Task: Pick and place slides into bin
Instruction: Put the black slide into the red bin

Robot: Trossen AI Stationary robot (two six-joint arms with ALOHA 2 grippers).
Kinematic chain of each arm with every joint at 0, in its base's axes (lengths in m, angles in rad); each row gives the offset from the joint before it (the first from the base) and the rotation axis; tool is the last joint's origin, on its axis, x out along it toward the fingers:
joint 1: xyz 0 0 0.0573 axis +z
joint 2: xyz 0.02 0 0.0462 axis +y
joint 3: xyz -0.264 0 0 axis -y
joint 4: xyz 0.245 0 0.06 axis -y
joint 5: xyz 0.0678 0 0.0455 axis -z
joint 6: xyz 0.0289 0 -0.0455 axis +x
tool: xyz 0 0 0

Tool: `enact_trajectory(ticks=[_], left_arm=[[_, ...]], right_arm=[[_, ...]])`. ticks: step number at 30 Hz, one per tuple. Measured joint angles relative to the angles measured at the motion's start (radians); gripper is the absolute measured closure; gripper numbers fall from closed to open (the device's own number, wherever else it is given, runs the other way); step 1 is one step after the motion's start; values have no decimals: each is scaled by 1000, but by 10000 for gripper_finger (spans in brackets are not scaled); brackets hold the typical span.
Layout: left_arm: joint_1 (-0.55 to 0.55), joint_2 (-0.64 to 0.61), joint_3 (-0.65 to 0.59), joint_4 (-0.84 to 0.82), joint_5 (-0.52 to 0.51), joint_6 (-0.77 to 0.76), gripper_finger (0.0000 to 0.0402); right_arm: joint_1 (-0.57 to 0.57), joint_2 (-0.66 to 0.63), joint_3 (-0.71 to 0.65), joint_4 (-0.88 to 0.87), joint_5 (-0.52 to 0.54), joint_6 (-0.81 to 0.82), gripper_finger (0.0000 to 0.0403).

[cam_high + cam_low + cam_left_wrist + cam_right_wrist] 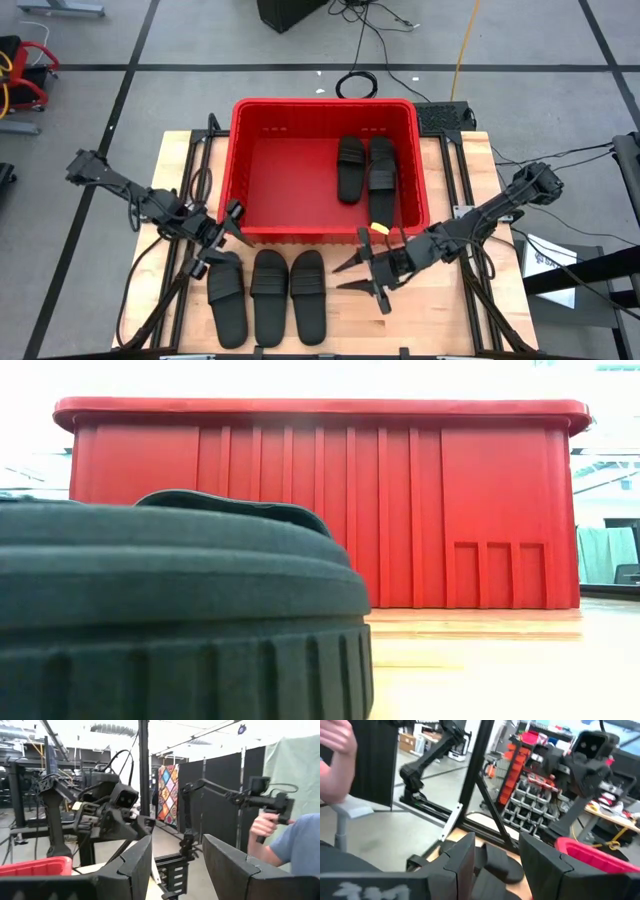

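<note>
The red bin (325, 103) stands at the table's far middle, and two black slides (351, 167) (382, 178) lie flat in its right half. Three more slides (227, 298) (269, 296) (307, 294) lie side by side on their soles near the front edge. One of them fills the low view's foreground (170, 620), in front of the bin's wall (400, 510). My left gripper (228, 222) (177, 865) hovers open above the bin's near left corner. My right gripper (345, 278) (497, 845) hovers open just right of the slide row, pointing left toward a slide (502, 865).
Bare wooden table top (440, 310) lies right of the slide row. Black frame rails (465, 190) run along both sides of the bin. A person's hand (265, 827) holds a handle beyond the table. Cables (357, 85) lie on the floor behind.
</note>
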Motion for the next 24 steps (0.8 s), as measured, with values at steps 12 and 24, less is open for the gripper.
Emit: enact_trajectory(ticks=[12,24], left_arm=[[-114,45,0,7,-95,-29,222],[-290,45,0,19,-270,-19,222]], right_arm=[[106,165,44,156,183,-149,261],[141,422,405,-231,405,-21,261]])
